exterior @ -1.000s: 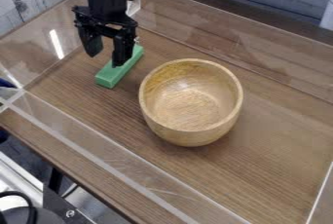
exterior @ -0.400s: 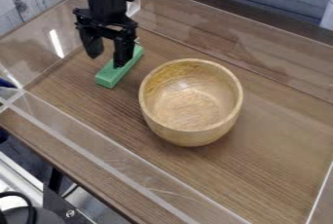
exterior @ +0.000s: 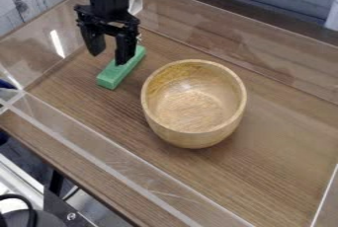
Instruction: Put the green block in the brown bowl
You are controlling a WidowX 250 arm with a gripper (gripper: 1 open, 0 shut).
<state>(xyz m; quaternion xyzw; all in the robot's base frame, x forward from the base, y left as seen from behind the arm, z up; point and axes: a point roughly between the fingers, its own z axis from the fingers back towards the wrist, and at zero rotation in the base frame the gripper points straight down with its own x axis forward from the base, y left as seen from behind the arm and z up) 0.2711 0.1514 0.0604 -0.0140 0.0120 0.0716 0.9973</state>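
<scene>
The green block [exterior: 119, 70] lies flat on the wooden table, just left of the brown bowl [exterior: 195, 102], with a small gap between them. The bowl stands upright near the middle and holds nothing. My black gripper [exterior: 110, 49] points straight down over the far end of the block. Its two fingers [exterior: 94, 41] stand apart, the right one over that end and the left one off to its left, and they hide part of the bar. The gripper is open and I cannot tell whether the fingertips touch the block.
A clear plastic wall [exterior: 40, 43] runs along the left side and front of the wooden table [exterior: 278, 113]. The table's front edge drops off at the lower left.
</scene>
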